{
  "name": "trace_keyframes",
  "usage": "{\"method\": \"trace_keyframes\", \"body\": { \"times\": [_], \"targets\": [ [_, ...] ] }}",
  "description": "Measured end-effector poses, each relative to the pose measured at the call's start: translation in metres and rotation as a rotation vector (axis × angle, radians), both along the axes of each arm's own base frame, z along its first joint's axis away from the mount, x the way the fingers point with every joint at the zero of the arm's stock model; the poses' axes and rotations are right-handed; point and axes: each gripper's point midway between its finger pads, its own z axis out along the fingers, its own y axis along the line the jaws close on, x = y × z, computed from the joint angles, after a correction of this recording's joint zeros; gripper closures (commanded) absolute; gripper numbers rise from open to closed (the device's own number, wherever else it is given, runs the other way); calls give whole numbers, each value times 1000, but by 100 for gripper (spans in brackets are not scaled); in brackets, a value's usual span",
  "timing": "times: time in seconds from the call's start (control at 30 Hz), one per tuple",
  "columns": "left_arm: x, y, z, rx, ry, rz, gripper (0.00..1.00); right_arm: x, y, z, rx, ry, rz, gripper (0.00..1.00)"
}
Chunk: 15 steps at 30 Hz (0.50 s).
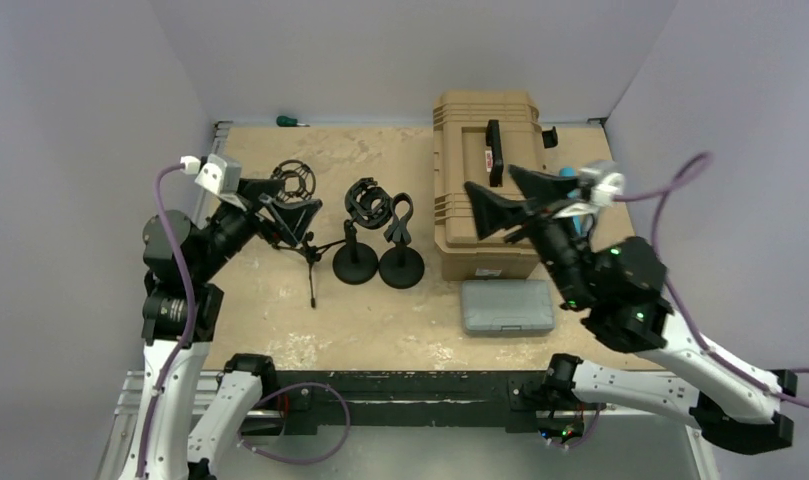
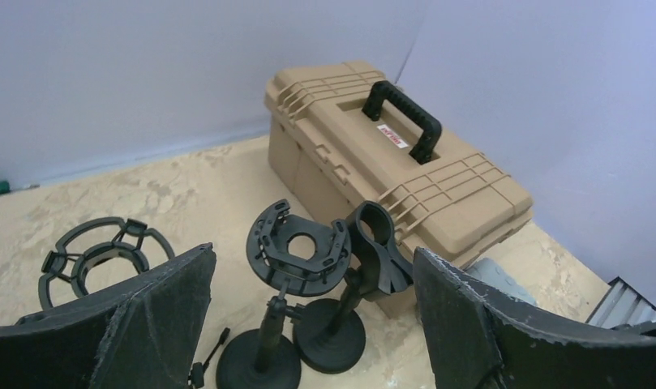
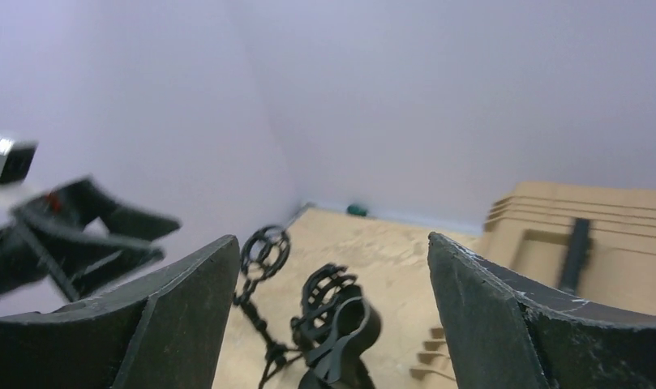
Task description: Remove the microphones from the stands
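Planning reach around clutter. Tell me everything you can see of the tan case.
The tan case looks like hard ribbed plastic, rectangular, lid shut, flat on the table toward the far right. A black handle sits in a recess on the lid, a small red-and-white label beside it. A gray box lies along its near side; contact is unclear. The open right gripper hangs above it.

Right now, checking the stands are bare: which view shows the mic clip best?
Left wrist: the clip is close, sharp and empty. Top shows it small from above; right wrist shows it blurred at the frame's bottom.
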Motion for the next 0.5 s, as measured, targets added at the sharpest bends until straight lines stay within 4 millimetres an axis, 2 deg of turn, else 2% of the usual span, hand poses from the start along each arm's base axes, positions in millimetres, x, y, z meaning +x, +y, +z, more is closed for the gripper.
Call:
{"method": "trace_keyframes", "body": {
  "times": [0.17,0.27,0.37,0.5],
  "targets": [
    [-28,-7,15,-10,-145,-51,10,-14,-84,21,150,-16,-173,12],
    [-41,-7,30,-17,-240,-58,10,-22,-123,26,209,-26,-248,10],
    [-50,-5,40,-28,-298,-53,10,-27,-148,26,233,-30,-305,8],
    [-59,-2,47,-37,-358,-36,10,-31,-171,25,259,-31,-365,4]
  ]
}}
